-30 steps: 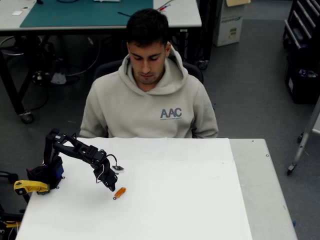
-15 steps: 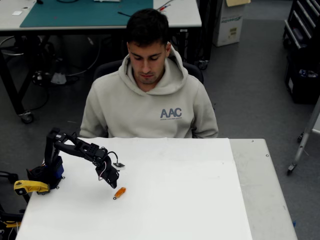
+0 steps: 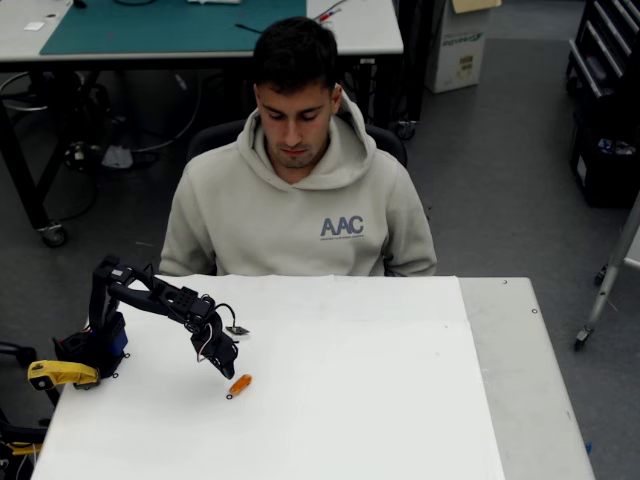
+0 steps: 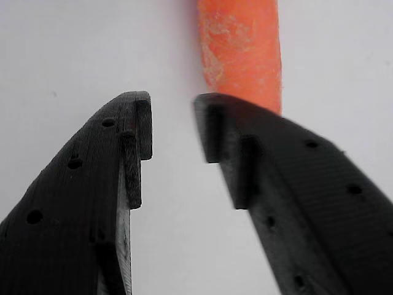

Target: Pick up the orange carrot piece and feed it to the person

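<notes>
The orange carrot piece [image 3: 239, 384] lies on the white table [image 3: 350, 400], left of its middle; in the wrist view the carrot [image 4: 241, 52] fills the upper centre, partly hidden behind the right finger [image 4: 288, 184]. My black gripper [image 3: 226, 370] hangs just up-left of the carrot, tips close to it. In the wrist view the gripper [image 4: 174, 132] is open, a narrow gap between the fingers with bare table in it and nothing held. The person [image 3: 300, 190] in a beige hoodie sits behind the table's far edge, looking down.
The arm's base [image 3: 95, 345] stands at the table's left edge, with a yellow clamp-like part [image 3: 58, 374] beside it. A small dark connector [image 3: 237, 330] on a wire dangles by the gripper. A bare grey strip [image 3: 525, 380] runs along the table's right side.
The gripper has barely moved over the second, staying just beside the carrot, which has not moved. The person has held still.
</notes>
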You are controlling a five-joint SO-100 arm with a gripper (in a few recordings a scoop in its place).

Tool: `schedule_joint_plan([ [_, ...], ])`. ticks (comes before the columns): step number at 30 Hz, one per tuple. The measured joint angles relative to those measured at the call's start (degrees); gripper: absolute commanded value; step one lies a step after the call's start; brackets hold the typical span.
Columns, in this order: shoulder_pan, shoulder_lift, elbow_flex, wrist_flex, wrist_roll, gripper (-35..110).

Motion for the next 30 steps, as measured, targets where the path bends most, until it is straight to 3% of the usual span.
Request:
schedule_joint_plan([
  [5, 1.0, 0.0, 0.0, 0.0, 0.0, 22],
  [30, 0.6, -5.6, -7.1, 0.0, 0.0, 23],
])
